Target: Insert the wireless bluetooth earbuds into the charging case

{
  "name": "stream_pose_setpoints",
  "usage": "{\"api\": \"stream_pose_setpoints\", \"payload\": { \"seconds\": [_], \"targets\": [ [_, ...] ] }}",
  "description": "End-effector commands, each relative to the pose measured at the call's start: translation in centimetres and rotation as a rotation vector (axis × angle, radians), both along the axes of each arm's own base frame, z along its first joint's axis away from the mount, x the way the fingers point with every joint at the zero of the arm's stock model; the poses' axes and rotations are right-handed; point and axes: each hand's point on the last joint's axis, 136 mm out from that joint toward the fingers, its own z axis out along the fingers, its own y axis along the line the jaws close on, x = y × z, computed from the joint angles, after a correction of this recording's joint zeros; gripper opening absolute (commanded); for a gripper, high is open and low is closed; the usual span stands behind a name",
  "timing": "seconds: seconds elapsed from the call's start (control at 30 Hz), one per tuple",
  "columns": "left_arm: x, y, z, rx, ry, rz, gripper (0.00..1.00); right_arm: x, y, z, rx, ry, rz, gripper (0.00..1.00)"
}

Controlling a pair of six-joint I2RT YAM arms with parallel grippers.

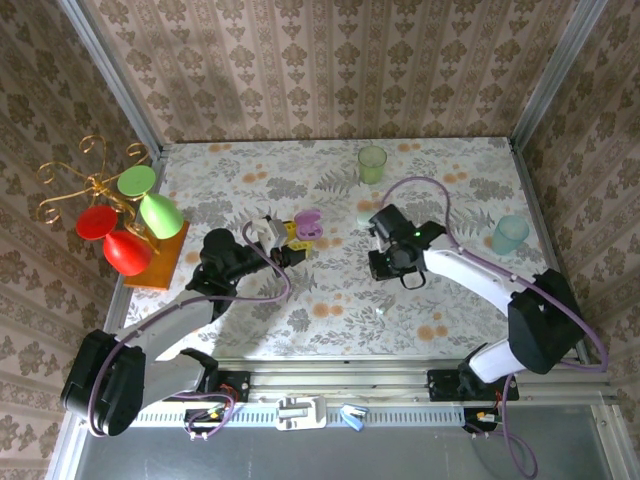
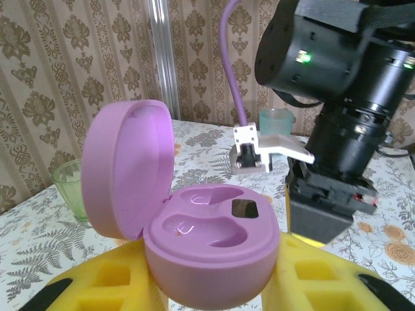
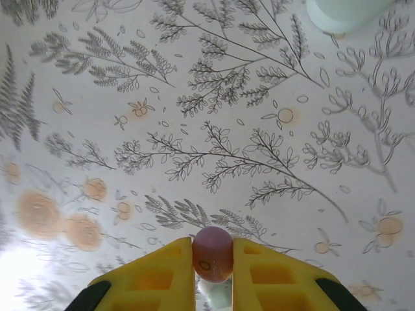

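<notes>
**Earbud pinched, case open to its left**

Earbud (image 3: 213, 253), pink-purple, sits nipped between the right gripper (image 3: 213, 246) jaws. Charging case (image 2: 211, 246), lid up and both sockets empty, is clamped in the left gripper (image 2: 211, 275), apart on the right gripper's left.

A green cup (image 1: 372, 163) stands far centre, a pale teal cup (image 1: 509, 234) right, a gold rack (image 1: 100, 187) of red and green glasses left.

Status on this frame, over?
Left gripper shut on open pink-purple pebble-shaped charging case, sockets empty. Right gripper pinching pink-purple bean-shaped earbud. Nothing seen between them.
</notes>
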Motion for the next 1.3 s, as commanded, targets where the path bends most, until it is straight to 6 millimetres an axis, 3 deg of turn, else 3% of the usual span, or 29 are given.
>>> {"api": "stream_pose_setpoints", "payload": {
  "seconds": [0.0, 0.2, 0.33, 0.73, 0.9, 1.27],
  "targets": [
    [-0.1, -0.1, 0.7, -0.009, -0.026, -0.022, 0.24, -1.2, 1.7, 0.5, 0.259, 0.132, -0.076, 0.14],
    [0.0, -0.3, 0.6, -0.014, -0.023, -0.026, 0.24, -0.9, 1.2, 0.8, 0.372, 0.178, -0.146, 0.14],
    [-0.1, -0.3, 0.4, -0.011, -0.019, -0.028, 0.24, -0.1, 1.7, 2.0, 0.47, 0.167, -0.159, 0.15],
    [-0.3, -0.6, 0.3, -0.014, -0.011, -0.045, 0.24, -0.2, 3.2, 3.9, 0.638, 0.222, -0.152, 0.15],
    [-0.6, -0.9, -0.1, -0.009, -0.006, -0.073, 0.24, -0.1, 3.6, 6.9, 0.668, 0.125, -0.054, 0.17],
    [-3.1, -2.3, 0.3, -0.026, -0.018, -0.238, 0.25, -1.0, 6.9, 16.8, 0.683, -0.222, 0.29, 0.17]
  ]
}}
